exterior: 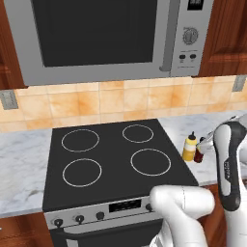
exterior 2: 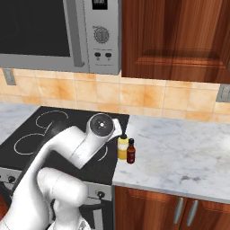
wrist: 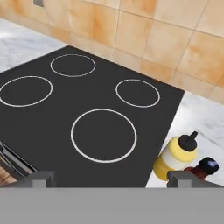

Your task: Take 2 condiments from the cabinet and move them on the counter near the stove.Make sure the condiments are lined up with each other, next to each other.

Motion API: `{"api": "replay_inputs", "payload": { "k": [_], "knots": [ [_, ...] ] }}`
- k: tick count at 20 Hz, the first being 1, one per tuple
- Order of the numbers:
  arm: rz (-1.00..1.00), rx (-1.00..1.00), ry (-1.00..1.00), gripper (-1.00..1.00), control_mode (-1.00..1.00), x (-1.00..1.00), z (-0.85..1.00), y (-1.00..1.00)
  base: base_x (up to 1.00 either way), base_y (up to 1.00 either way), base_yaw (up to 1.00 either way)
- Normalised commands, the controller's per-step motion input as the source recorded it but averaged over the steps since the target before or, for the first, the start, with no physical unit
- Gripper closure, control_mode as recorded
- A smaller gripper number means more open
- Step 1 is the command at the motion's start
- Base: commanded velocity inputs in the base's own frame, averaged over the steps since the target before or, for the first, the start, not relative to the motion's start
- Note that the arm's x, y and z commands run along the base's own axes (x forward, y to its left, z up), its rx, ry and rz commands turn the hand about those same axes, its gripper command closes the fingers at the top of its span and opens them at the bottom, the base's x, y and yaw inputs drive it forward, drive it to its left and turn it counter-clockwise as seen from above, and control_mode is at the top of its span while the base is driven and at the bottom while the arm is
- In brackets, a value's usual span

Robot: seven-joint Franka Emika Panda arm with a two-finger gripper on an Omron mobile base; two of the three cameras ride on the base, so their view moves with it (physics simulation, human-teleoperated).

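The two condiments stand upright on the tabletop (exterior 2: 179, 152), just right of the stove (exterior: 116, 159). The yellow bottle (exterior 2: 122, 147) has a dark pointed nozzle and sits nearest the stove's right edge. The red bottle (exterior 2: 131, 151), slim with a dark cap, stands right beside it, on the side away from the stove; the two look to be touching or nearly so. In the left base view the yellow bottle (exterior: 189, 147) is clear, while the red bottle (exterior: 199, 153) is partly hidden behind the arm's forearm. Both stand about level with the front right burner, towards the front half of the tabletop.

The claw (wrist: 111, 177) hangs above the stove's front right part, looking down over the black glass and its four white rings. Its fingers (wrist: 41, 178) stand wide apart at the bottom of the hand view, with nothing between them. One fingertip lies just in front of the red bottle (wrist: 203, 168) in that view, and the yellow bottle (wrist: 177, 155) stands just to its left; whether the finger touches the red bottle cannot be told.

A microwave (exterior: 106, 38) hangs above the stove, against a tan tiled wall (exterior 2: 148, 96). A closed cabinet (exterior 2: 175, 40) of reddish wood hangs to the right of the microwave, above the bottles.
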Motion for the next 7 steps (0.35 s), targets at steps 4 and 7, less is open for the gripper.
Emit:
{"api": "replay_inputs", "payload": {
  "k": [4, 7],
  "knots": [
    [-0.09, -0.06, 0.22, -1.0, -1.0, 0.0, 0.45, 0.46, 0.0, 0.0, 0.0],
    [-0.01, -0.06, 0.16, -1.0, -1.0, 0.07, 0.23, 0.37, 0.0, 0.0, 0.0]
  ]
}}
